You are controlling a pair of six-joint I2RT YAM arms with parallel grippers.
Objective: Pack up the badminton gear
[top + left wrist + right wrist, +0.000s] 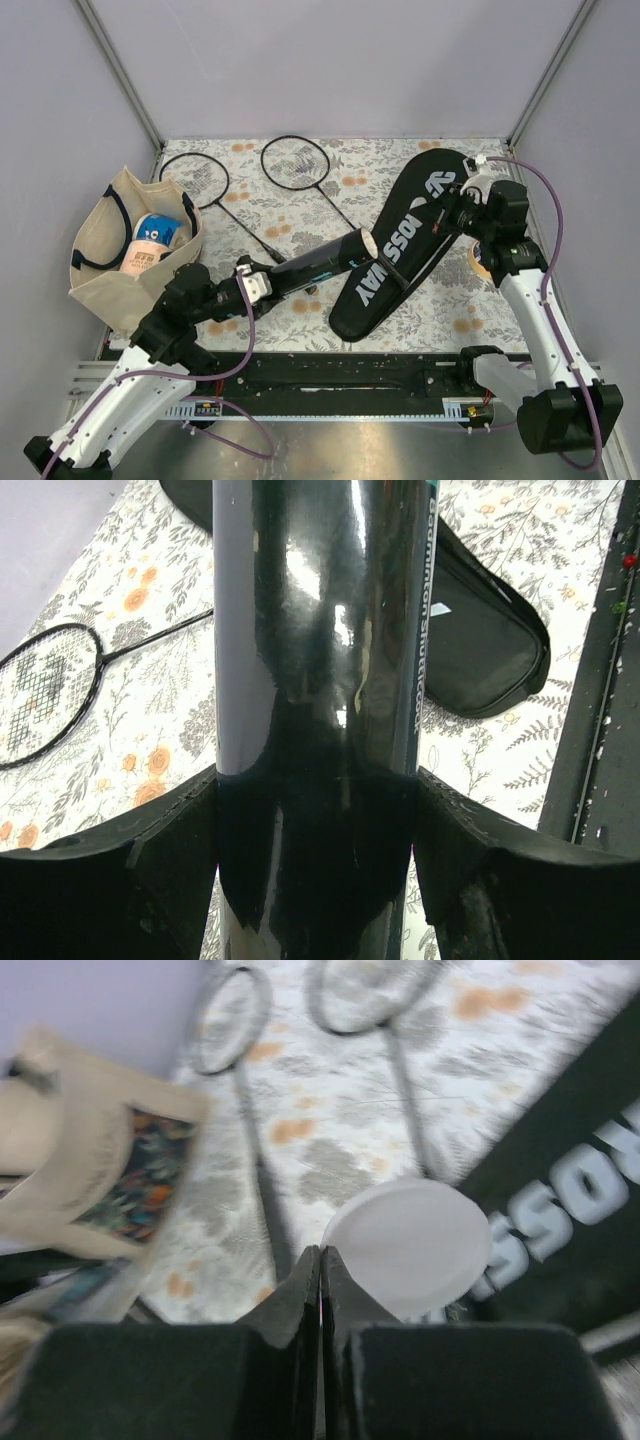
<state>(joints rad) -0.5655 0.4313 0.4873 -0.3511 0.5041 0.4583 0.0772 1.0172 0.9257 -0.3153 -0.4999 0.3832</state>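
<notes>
Roughly itemised, as seen from beside the table:

Tube [320,262]: long, black and glossy. It was held slanted well above the middle of the flowered table [300,225], its pale open end over the left edge of the cover.

Left gripper [316,820]: jaws spread wide and clamped on the tube's near end, one finger on each flank.

Cover [400,245]: large, black and racquet-shaped with white lettering. It lay flat on the right half of the table, narrow end toward the arms.

Right gripper [320,1290]: fingers pressed fully together with the tube's thin white cap between them. It was poised over the cover's wide upper part (its wrist camera's view was blurred).

Racquets: two, thin and black, side by side at the far edge with their handles running toward the tube. The left one [195,180] lay just beside the bag; the right one [297,162] sat nearer the centre.

Tote bag [100,262]: beige with dark handles. It stood open at the left edge, with something white and blue inside.
</notes>
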